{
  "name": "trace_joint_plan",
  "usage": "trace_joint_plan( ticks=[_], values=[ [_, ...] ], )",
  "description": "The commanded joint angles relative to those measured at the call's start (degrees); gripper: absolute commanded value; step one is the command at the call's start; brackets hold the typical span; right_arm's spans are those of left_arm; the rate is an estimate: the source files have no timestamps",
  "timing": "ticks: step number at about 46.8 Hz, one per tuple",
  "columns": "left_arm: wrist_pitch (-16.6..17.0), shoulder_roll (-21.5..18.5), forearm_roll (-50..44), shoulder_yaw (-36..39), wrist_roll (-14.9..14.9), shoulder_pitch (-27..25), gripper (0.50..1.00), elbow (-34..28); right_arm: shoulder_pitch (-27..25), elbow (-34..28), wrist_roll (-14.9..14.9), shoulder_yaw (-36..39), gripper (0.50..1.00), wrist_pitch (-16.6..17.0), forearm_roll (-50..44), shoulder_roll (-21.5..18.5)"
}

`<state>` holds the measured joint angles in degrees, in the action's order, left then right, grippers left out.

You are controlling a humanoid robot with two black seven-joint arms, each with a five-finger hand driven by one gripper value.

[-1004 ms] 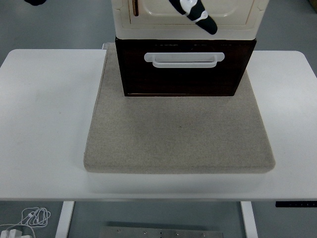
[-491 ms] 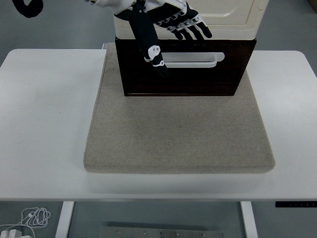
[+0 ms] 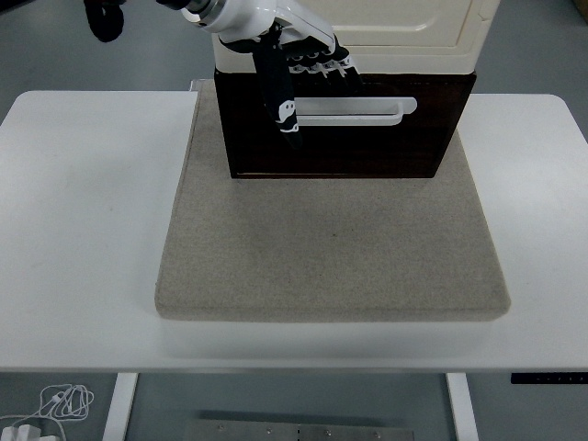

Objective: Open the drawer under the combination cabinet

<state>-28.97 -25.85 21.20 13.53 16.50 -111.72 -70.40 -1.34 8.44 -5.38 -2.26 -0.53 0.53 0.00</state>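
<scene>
Fingers (image 3: 317,66) of the left hand (image 3: 289,69) are open in front of the dark drawer's (image 3: 367,147) upper part, gripping nothing, thumb pointing down across its white handle (image 3: 363,110).

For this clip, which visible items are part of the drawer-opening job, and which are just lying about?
Part of the job:
- dark brown drawer, shut
- its white handle
- cream cabinet above it
- left hand at the handle's left end

Lying about:
- grey mat under the cabinet
- white table
- white cable on the floor
</scene>
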Motion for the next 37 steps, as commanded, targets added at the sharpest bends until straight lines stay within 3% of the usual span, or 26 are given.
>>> trace_joint_plan(
  ticks=[1, 20, 37],
  values=[
    [0.49, 1.24, 0.24, 0.19, 0.46, 0.19, 1.000, 1.49, 0.02, 0.00, 0.01, -0.03, 0.928, 0.00, 0.00, 0.00],
    [3.04, 5.37, 0.42, 0.27, 3.27, 1.86, 1.000, 3.77, 0.02, 0.00, 0.01, 0.06, 0.928, 0.00, 0.00, 0.00],
    [9.01, 8.62, 0.33, 0.27, 5.38, 3.09, 1.000, 3.33, 0.02, 0.00, 0.01, 0.06, 0.928, 0.00, 0.00, 0.00]
  ],
)
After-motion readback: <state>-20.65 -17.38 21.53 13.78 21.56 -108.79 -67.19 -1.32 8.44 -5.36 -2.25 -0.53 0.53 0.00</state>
